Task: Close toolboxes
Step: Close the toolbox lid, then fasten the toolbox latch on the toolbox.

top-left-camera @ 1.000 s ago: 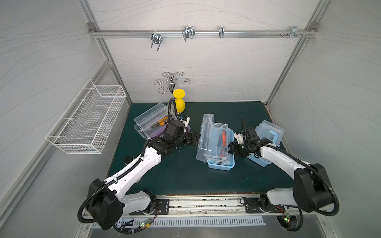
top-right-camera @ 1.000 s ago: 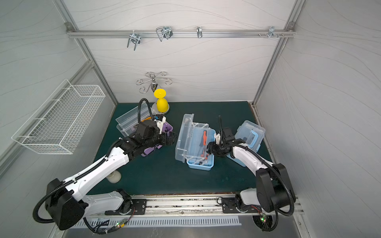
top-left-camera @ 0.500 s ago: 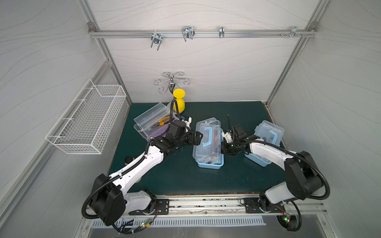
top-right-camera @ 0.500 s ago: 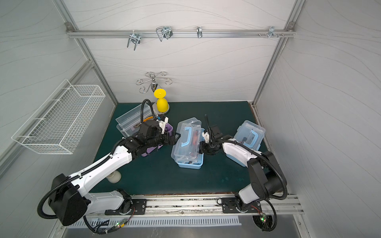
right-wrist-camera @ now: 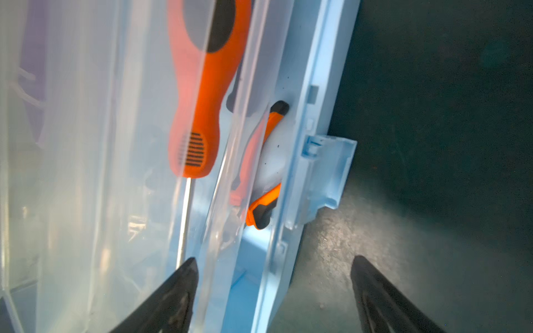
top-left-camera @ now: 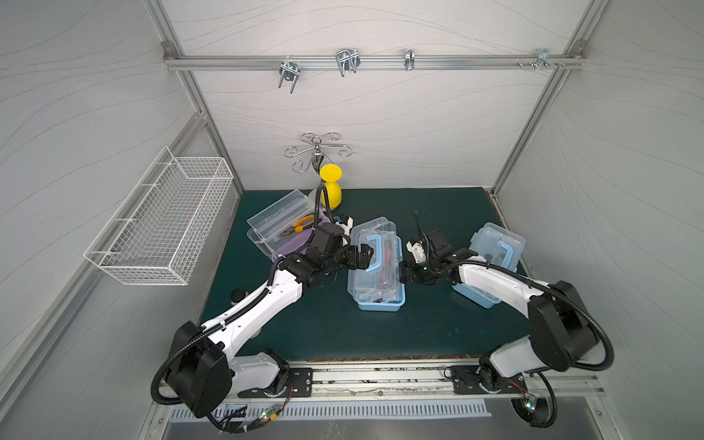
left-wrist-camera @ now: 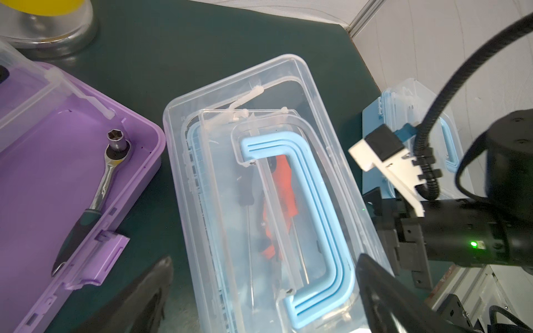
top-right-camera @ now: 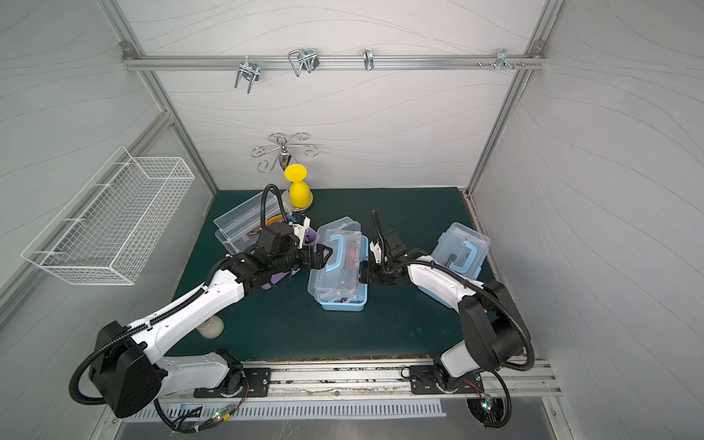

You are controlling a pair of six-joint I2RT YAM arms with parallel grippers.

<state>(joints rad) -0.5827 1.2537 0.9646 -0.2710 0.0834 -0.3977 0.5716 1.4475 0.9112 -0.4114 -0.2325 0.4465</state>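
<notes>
Partly down came the clear hinged lid point(left-wrist-camera: 219, 121) on our middle light-blue plastic toolbox point(top-left-camera: 377, 304). Left gripper point(left-wrist-camera: 265, 258) and right gripper point(right-wrist-camera: 274, 261) flank it, both spread wide.

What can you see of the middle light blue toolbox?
The middle toolbox lies flat on the green mat: light blue base, clear lid partly down, light blue handle flat on it. Through the plastic shows an orange-handled screwdriver. Its side latch sticks out, unfastened. The open left gripper hovers at the handle; the open right gripper straddles the latch-side edge.
</notes>
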